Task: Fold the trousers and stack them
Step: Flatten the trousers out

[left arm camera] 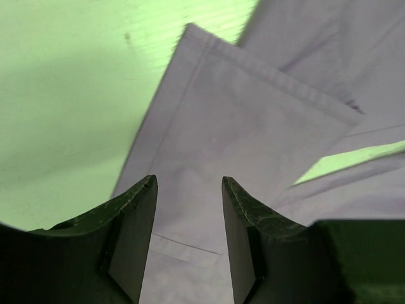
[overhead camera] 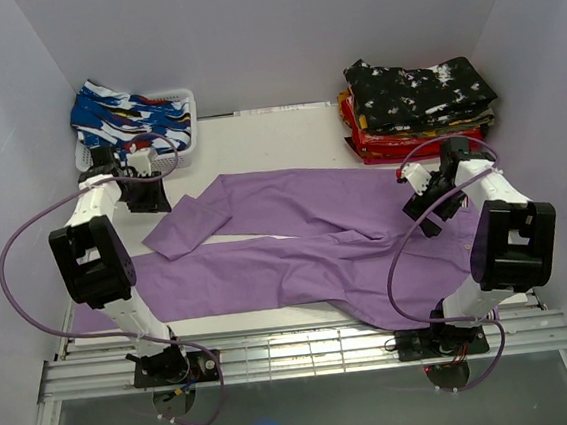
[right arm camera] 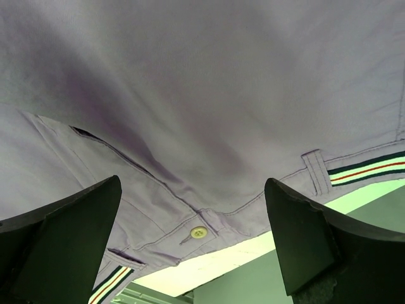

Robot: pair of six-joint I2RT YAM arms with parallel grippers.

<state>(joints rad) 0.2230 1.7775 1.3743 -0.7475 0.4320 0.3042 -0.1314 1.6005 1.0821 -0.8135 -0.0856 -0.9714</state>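
The purple trousers (overhead camera: 296, 241) lie spread flat on the table, legs to the left and waist to the right. The end of the far leg (overhead camera: 189, 227) is folded back on itself. My left gripper (overhead camera: 149, 197) is open and empty, just above that folded end (left arm camera: 240, 126), touching nothing; it shows in the left wrist view (left arm camera: 188, 180). My right gripper (overhead camera: 425, 204) is wide open and empty over the waist. The right wrist view shows it (right arm camera: 193, 183) above the waistband, with the button (right arm camera: 198, 232) between its fingers.
A stack of folded trousers (overhead camera: 418, 99), a black patterned pair on top, stands at the back right. A white basket (overhead camera: 184, 142) with blue patterned clothes sits at the back left. The waist end hangs over the table's near edge (overhead camera: 274, 319).
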